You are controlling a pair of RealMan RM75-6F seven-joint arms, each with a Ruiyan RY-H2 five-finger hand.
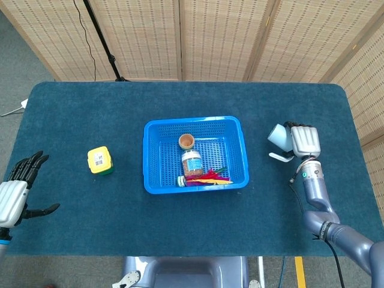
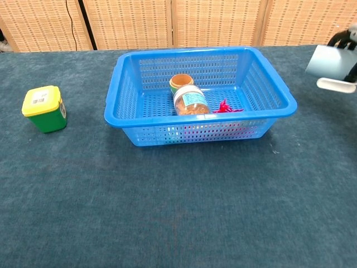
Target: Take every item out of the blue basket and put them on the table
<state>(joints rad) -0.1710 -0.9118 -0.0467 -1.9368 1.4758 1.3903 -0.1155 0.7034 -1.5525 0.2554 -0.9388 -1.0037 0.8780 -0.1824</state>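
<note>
Right hand [image 1: 305,140] wrapped around a pale blue mug [image 1: 279,137], I hold it out over the table's [image 1: 336,180] right side, well apart from the blue basket [image 1: 157,183], whose near right corner lies off to my left. From the chest view the mug lies tipped on its side, base toward the basket, its white handle [image 2: 336,85] hanging beneath; whether it touches the cloth yet I cannot tell. Judged from that, the set-down turns on lowering the mug, still on its side, onto the bare cloth just below, near the right edge.

Left behind in the basket: a brown cup [image 1: 186,141] toward the back wall, a clear jar [image 1: 192,163] just in front of it, and a red-and-yellow bundle [image 1: 206,176] along the front wall. My right hand is the nearer one to them. My left hand [image 1: 15,195] hangs spread and holding nothing over the table's left edge. A yellow-lidded green box [image 1: 99,161] stands on the left half of the table, between that hand and the basket.
</note>
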